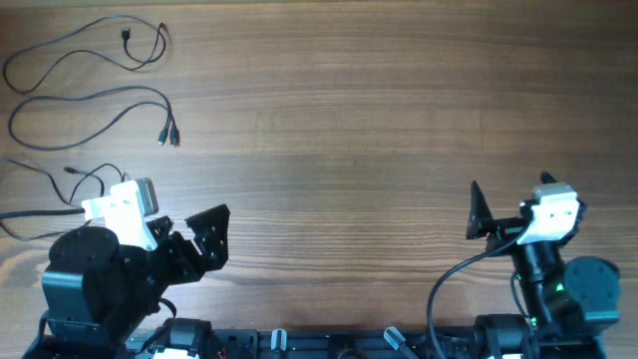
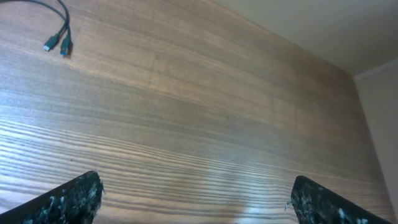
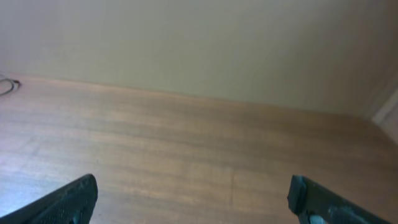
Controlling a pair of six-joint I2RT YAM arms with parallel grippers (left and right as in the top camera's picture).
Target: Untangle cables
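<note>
Across the worktop (image 1: pixel 349 120), the three cables (image 1: pixel 92 103) lie as separate loose strands at the far left, apparently untangled. My left tool (image 1: pixel 204 237) and right tool (image 1: pixel 478 214) both gape wide, empty. I judge that only a final check is left.

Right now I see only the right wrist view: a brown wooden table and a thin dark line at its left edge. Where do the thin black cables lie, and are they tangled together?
Observer: The three thin black cables lie as separate loose strands at the far left of the wooden table, one behind another.
Operator: Does the left gripper hold one?
Observer: No. The left gripper is open and empty, over bare wood. The nearest cable runs beside that arm and partly under it.
Operator: How does my gripper stand to them?
Observer: The right gripper is at the table's right side, far from every cable.
</note>
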